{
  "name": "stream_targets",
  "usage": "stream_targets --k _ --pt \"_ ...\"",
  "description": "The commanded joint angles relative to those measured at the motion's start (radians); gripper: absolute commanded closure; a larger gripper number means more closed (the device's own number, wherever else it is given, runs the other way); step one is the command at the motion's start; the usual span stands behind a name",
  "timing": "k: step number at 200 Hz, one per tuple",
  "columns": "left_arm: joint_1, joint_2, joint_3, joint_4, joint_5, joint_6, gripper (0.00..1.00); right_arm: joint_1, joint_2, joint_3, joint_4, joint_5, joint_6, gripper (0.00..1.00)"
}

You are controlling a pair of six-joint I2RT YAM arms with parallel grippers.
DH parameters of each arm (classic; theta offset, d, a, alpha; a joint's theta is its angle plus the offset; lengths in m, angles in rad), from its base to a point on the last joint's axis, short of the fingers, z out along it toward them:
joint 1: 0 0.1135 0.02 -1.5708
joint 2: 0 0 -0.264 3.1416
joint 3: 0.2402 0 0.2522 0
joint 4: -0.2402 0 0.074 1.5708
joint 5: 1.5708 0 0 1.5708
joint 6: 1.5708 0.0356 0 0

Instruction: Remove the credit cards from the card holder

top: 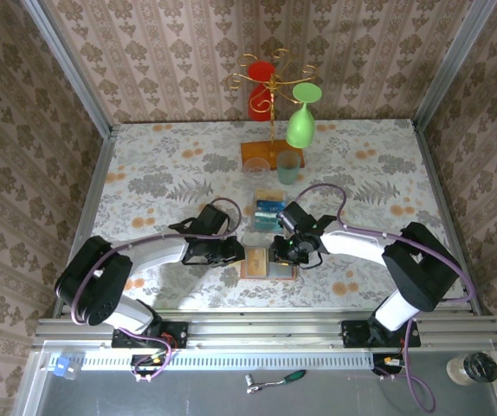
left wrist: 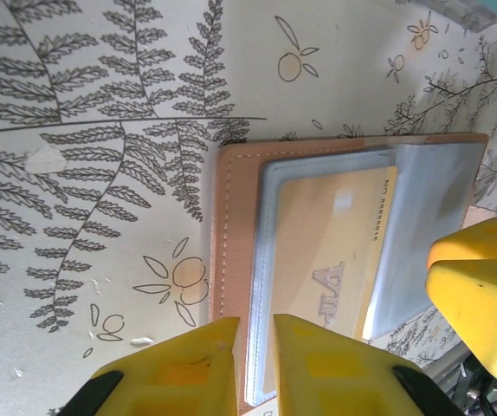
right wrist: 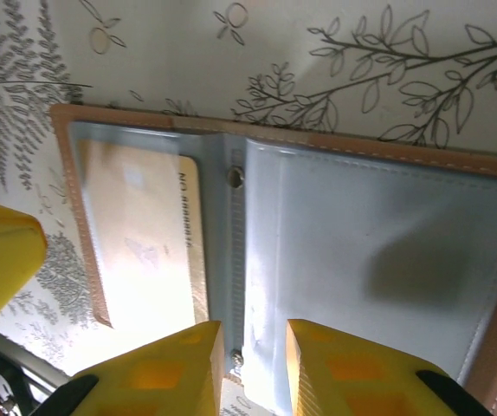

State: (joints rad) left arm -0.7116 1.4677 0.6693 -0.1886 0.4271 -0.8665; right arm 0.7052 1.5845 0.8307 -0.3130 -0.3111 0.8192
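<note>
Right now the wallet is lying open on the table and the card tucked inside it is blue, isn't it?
Not quite: the wallet does lie open on the table, but the card tucked inside it is yellowish, not blue. The left wrist view shows it.

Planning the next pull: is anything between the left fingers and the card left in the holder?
Yes. The tan card lies under the translucent pocket film of the card holder, and the film appears to cover its face. Nothing else visible lies between it and the left gripper.
</note>
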Motion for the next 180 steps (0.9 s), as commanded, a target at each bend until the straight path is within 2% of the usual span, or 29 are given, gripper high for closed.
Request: stream_targets --k 1,82,180 --pt "-0.002 -0.009 0.025 -0.016 0.013 0.004 0.84 0.005 -0.026 0.008 0.034 -0.037 0.035 0.74" --pt "-0.028 0.070 0.010 0.085 0.050 -0.023 0.93 0.005 0.036 -0.002 0.152 -0.125 0.084 0.74" --pt "-0.022 0.084 -0.026 0.057 0.021 -0.011 0.97 0.006 0.100 -0.016 0.206 -0.144 0.098 0.75"
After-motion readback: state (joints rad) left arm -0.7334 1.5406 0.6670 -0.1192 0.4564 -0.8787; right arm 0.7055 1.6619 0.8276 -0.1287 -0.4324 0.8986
